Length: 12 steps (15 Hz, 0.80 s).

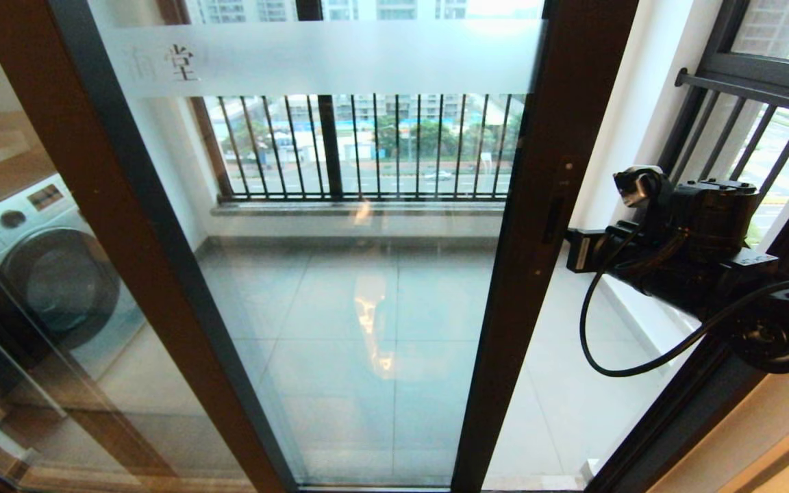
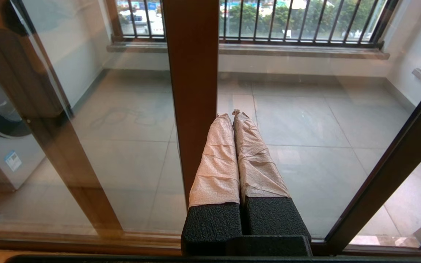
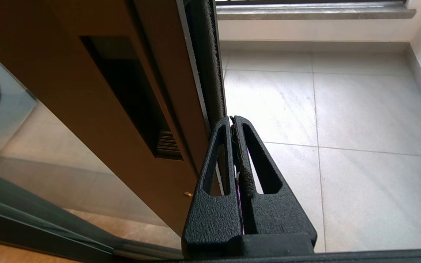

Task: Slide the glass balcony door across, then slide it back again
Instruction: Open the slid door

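Observation:
The glass balcony door (image 1: 367,287) fills the middle of the head view, with its frosted band of characters (image 1: 182,63) at the top. Its dark brown right stile (image 1: 538,226) carries a black handle slot (image 1: 554,219). My right gripper (image 1: 569,248) is shut, and its tips rest against the stile's outer edge just below that slot. In the right wrist view, the right gripper (image 3: 231,120) meets the brush-lined door edge (image 3: 205,65) beside the slot (image 3: 133,98). My left gripper (image 2: 232,114), its fingers paper-wrapped, is shut and empty, pointing at the door glass (image 2: 305,124).
An open gap onto the tiled balcony floor (image 1: 572,383) lies between the stile and the dark side frame (image 1: 675,411). A washing machine (image 1: 52,274) stands behind the left glass panel. Black-barred windows (image 1: 367,147) close the balcony. A brown stile (image 2: 192,91) rises beside the left gripper.

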Tool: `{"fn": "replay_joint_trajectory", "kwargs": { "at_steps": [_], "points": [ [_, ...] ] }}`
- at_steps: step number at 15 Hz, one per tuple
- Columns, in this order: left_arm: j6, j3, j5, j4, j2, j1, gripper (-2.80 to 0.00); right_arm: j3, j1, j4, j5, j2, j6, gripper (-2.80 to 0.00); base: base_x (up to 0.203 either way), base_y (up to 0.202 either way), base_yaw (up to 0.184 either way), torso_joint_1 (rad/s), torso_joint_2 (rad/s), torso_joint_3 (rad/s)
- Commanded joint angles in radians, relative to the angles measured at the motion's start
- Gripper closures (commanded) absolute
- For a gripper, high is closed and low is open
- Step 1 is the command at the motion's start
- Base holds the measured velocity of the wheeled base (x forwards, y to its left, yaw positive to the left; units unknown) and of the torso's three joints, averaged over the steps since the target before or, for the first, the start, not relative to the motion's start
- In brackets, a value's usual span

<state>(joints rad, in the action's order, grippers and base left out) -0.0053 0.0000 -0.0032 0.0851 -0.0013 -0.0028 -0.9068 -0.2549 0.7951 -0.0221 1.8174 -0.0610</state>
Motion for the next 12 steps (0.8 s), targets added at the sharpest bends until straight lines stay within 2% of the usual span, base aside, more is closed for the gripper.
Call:
{"fn": "replay_joint_trajectory", "kwargs": {
  "at_steps": [1, 4, 7, 12],
  "points": [
    [-0.001, 0.034, 0.000, 0.001, 0.001, 0.001, 0.00, 0.000, -0.003, 0.004, -0.002, 0.005, 0.000, 0.00, 0.000, 0.000, 0.000, 0.000, 0.00, 0.000],
    [-0.001, 0.034, 0.000, 0.001, 0.001, 0.000, 0.00, -0.003, -0.018, 0.004, -0.002, 0.005, -0.002, 0.00, 0.000, 0.000, 0.000, 0.000, 0.00, 0.000],
    [-0.001, 0.034, 0.000, 0.001, 0.001, 0.000, 0.00, -0.007, -0.037, 0.004, 0.037, 0.012, 0.000, 0.00, 0.000, 0.000, 0.000, 0.000, 0.00, 0.000],
    [-0.001, 0.034, 0.000, 0.001, 0.001, 0.000, 0.00, -0.009, -0.055, 0.004, 0.041, 0.013, -0.002, 0.00, 0.000, 0.000, 0.000, 0.000, 0.00, 0.000]
  ]
}}
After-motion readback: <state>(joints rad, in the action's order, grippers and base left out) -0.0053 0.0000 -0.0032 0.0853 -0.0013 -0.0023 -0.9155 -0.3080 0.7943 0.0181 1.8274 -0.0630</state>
